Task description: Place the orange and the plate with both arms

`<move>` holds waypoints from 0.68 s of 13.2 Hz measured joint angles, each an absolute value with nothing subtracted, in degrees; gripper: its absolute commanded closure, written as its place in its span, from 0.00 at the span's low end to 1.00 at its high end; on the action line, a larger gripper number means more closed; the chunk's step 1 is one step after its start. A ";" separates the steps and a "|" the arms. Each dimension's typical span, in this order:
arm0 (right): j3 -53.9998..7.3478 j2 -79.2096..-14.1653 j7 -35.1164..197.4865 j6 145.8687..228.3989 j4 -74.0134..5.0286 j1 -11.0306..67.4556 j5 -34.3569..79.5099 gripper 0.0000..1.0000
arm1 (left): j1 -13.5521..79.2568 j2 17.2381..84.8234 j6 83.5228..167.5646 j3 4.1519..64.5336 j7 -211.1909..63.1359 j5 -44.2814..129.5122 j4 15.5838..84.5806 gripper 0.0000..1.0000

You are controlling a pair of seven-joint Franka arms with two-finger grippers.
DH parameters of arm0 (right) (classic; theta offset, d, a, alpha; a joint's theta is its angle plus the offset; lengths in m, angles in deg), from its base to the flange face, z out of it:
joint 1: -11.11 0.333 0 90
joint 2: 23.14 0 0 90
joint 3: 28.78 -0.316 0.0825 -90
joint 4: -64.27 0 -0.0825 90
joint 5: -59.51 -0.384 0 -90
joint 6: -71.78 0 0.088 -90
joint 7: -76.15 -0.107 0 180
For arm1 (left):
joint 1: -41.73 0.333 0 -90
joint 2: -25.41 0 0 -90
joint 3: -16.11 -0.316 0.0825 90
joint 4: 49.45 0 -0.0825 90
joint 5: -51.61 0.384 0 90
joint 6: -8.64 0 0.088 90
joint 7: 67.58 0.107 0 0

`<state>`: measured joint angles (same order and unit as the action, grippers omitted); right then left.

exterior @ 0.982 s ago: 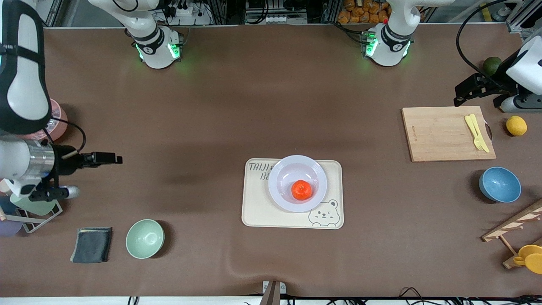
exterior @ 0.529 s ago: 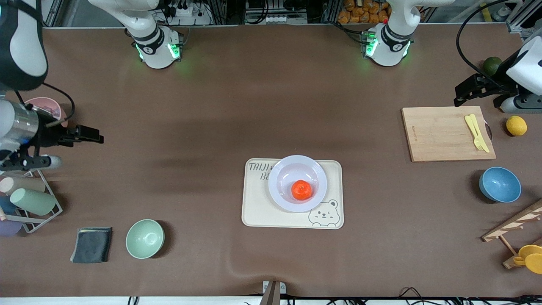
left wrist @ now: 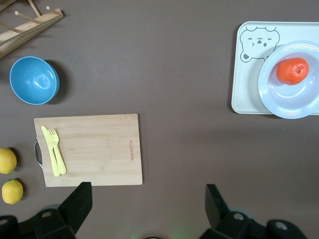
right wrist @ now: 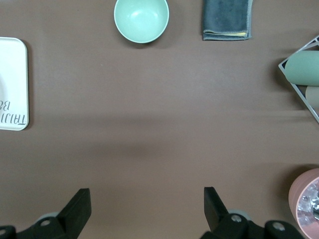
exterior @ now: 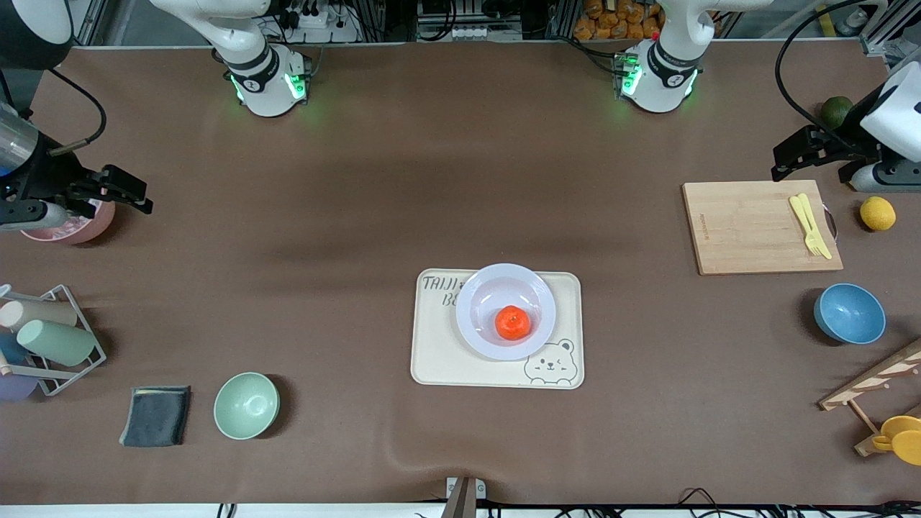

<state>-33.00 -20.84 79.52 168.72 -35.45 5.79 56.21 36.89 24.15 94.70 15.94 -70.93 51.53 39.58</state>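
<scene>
A brown mat [exterior: 345, 216] is covering the whole desk, with racks and cables showing along the edge where the two arm bases are standing. At the right arm's end, the right gripper [exterior: 119, 191] is hanging with its fingers spread wide over bare mat next to one pink bowl [exterior: 72, 226]; a wire rack of cups [exterior: 43, 342], one grey cloth [exterior: 155, 415] and one green bowl [exterior: 246, 405] are sitting toward the front corner. Mid-desk, one cream tray [exterior: 496, 370] is showing the letters "TAIJI" and a bear drawing; on it the plate [exterior: 478, 288] is carrying the orange [exterior: 513, 322]. At the left arm's end are lying one cutting board [exterior: 748, 230], a yellow fork and knife [exterior: 809, 224], one blue bowl [exterior: 849, 313], two lemons [left wrist: 7, 160] and one green fruit [exterior: 836, 110]. The left gripper [exterior: 795, 155] is waiting over the board's edge, fingers wide apart.
</scene>
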 measured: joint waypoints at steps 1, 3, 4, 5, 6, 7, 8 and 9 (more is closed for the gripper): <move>-33.17 -20.85 78.85 168.92 -35.43 5.80 56.72 0.00 | 36.89 24.15 94.70 15.94 -70.93 51.53 39.58 0.00; -33.48 -20.93 78.56 169.58 -34.87 5.82 57.13 0.00 | 36.89 24.15 94.70 15.95 -70.93 51.53 39.58 0.00; -33.55 -21.19 78.49 169.79 -34.10 5.83 57.22 0.00 | 36.89 24.15 94.70 15.95 -70.93 51.53 39.58 0.00; -33.57 -21.70 78.48 169.85 -32.92 5.84 57.26 0.00 | 36.89 24.15 94.70 15.95 -70.93 51.53 39.58 0.00; -33.59 -22.47 78.48 169.78 -31.53 5.87 57.27 0.00 | 36.89 24.15 94.70 15.95 -70.93 51.53 39.58 0.00; -33.61 -23.34 78.47 169.57 -30.23 5.95 57.27 0.00 | 36.89 24.15 94.70 15.95 -70.93 51.53 39.58 0.00; -33.63 -24.19 78.47 169.38 -29.21 6.07 57.27 0.00 | 36.89 24.15 94.70 15.94 -70.93 51.53 39.58 0.00; -33.65 -24.86 78.46 169.27 -28.53 6.24 57.27 0.00 | 36.89 24.15 94.70 15.94 -70.93 51.53 39.58 0.00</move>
<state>-33.65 -24.86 78.46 169.27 -28.53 6.24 57.27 36.89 24.15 94.70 15.94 -70.93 51.53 39.58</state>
